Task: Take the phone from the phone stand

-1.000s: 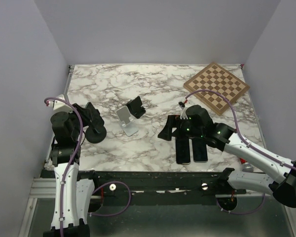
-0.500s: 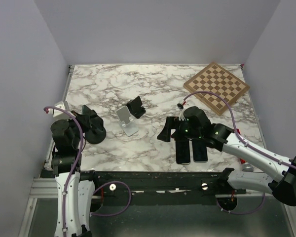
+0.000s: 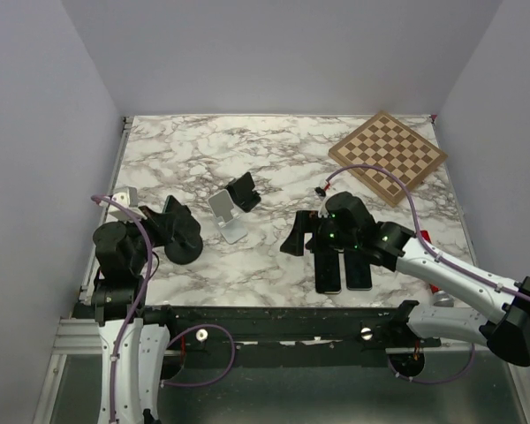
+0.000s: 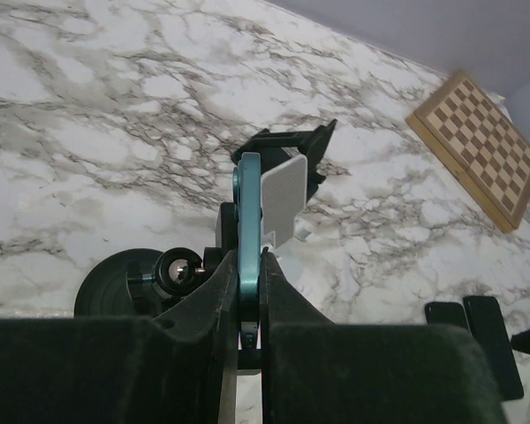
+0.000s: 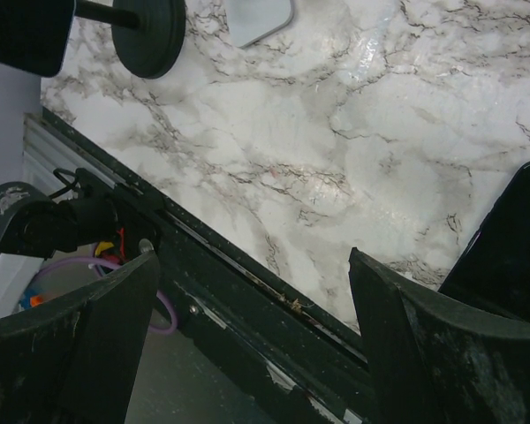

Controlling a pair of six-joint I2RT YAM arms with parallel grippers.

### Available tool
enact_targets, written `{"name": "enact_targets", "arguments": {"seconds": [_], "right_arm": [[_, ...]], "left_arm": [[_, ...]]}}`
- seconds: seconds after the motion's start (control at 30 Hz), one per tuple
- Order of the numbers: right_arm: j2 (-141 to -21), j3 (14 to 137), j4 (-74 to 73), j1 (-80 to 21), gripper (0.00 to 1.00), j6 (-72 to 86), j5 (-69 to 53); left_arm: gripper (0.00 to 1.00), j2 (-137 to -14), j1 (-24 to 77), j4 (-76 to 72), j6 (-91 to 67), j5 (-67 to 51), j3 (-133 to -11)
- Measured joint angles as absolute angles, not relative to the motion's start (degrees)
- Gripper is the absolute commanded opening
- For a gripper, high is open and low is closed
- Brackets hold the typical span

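In the left wrist view a teal phone (image 4: 248,203) stands edge-on, and my left gripper (image 4: 249,252) is shut on it, one black finger (image 4: 194,309) against each face. Just to its left is the black phone stand (image 4: 115,283) with its round base and ring joint. From above, the left gripper (image 3: 172,225) sits over that round-based phone stand (image 3: 185,247) at the table's left and covers only part of the phone. My right gripper (image 3: 300,234) hangs open near the front edge; between its fingers (image 5: 252,261) only marble and the table's rail show.
A white stand (image 3: 227,215) and a small black stand (image 3: 244,191) sit mid-table, just beyond the phone. Two black phones (image 3: 329,269) (image 3: 358,268) lie flat under the right arm. A wooden chessboard (image 3: 387,156) occupies the back right corner. Grey walls enclose the table.
My left gripper closed onto the teal phone, and the left arm swung lower and slightly right over the round-based stand. The right arm barely moved.
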State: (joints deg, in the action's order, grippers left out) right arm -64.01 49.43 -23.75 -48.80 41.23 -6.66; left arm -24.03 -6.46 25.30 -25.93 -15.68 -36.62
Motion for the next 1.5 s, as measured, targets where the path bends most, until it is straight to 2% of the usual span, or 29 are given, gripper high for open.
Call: {"name": "enact_targets", "arguments": {"seconds": [0.4,0.6,0.9,0.97,1.07,1.17,1.3,1.4,1.5], "right_arm": [[-66.8,49.4,-22.7,-50.2,0.95,41.8,-6.3],[-68.6,49.4,-22.1,-53.1,0.95,42.2,-4.1],[-69.5,51.7,-20.1,-60.1,0.95,42.4,3.9],[-69.4,52.3,-19.4,-62.2,0.95,42.5,6.7],[-69.2,53.3,-19.0,-66.2,0.95,42.7,11.6],[-69.2,54.8,-18.8,-70.5,0.95,42.6,16.6],[-69.2,56.0,-16.1,-75.8,0.95,41.6,21.9],[-69.7,57.4,-15.3,-77.2,0.95,41.0,23.6],[-71.7,60.4,-15.0,-77.7,0.95,40.4,25.8]], "left_arm": [[0.00,-23.6,-1.4,26.8,-25.0,-33.8,-36.3],[0.00,-24.8,1.3,20.8,-26.0,-43.2,-33.4],[0.01,-32.5,14.8,7.9,-29.5,-46.9,-31.1],[0.15,-33.9,15.6,6.3,-29.9,-47.1,-31.1],[0.39,-35.3,15.9,5.9,-29.6,-47.2,-31.5],[0.54,-36.0,15.9,7.5,-28.7,-47.0,-32.7],[0.81,-34.9,16.0,10.0,-28.1,-46.0,-32.9],[0.87,-32.2,16.0,11.0,-27.9,-44.5,-32.9],[0.89,-29.0,16.0,13.1,-27.6,-41.9,-32.9]]}}
